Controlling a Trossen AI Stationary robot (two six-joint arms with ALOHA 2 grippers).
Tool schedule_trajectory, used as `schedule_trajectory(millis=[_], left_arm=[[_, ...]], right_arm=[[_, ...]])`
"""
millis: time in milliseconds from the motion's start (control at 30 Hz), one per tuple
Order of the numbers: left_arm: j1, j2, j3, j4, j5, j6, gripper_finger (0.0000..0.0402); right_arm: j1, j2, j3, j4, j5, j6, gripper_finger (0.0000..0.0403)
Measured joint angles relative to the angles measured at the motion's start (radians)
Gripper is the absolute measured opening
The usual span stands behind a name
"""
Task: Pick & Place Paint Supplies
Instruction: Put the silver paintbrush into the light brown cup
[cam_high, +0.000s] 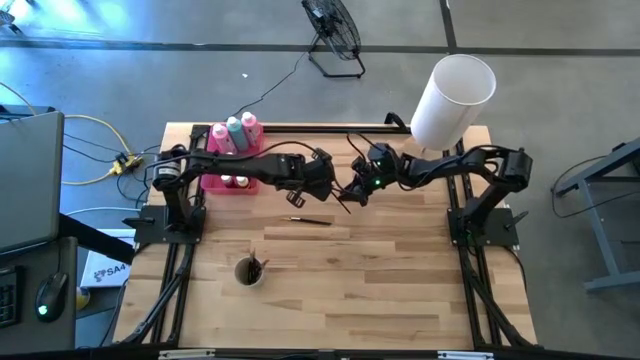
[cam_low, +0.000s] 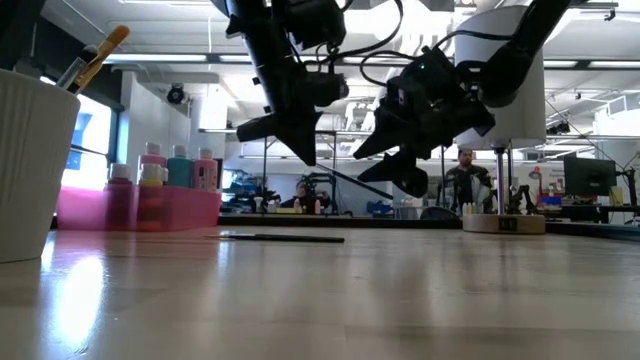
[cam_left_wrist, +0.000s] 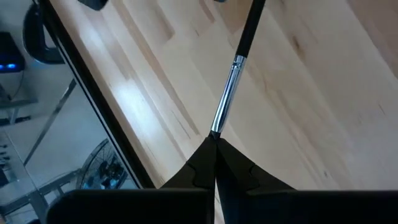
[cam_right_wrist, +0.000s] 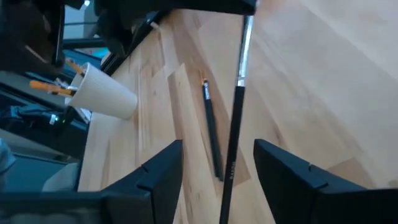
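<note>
- white cup (cam_low: 30, 165) up front on the surface, brushes already in it
- left claw (cam_left_wrist: 214, 140) clenched on a brush (cam_left_wrist: 233, 81) mid-air
- right claw (cam_right_wrist: 217, 165) spread wide around that brush's other end, not gripping
- one brush (cam_high: 308, 220) lies loose on the surface; bottles (cam_high: 236, 133) sit in the pink tray (cam_high: 215, 184), so maybe halfway

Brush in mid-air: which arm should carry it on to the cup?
Left. Its gripper is shut on the brush at the ferrule end, while the right gripper has open fingers straddling the handle. The cup also sits on the left arm's side.
</note>
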Motion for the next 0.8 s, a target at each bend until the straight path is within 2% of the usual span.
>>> schedule_trajectory(millis=[233, 667, 800], left_arm=[[-0.015, 0.000, 0.000, 0.030, 0.005, -0.015, 0.0000], [-0.027, 0.000, 0.000, 0.106, 0.005, -0.016, 0.0000], [-0.026, 0.000, 0.000, 0.105, 0.005, -0.019, 0.0000]], right_arm=[[0.021, 0.000, 0.000, 0.000, 0.048, -0.027, 0.0183], [0.021, 0.000, 0.000, -0.055, 0.063, -0.079, 0.0171], [0.021, -0.001, 0.000, -0.055, 0.062, -0.094, 0.0139]])
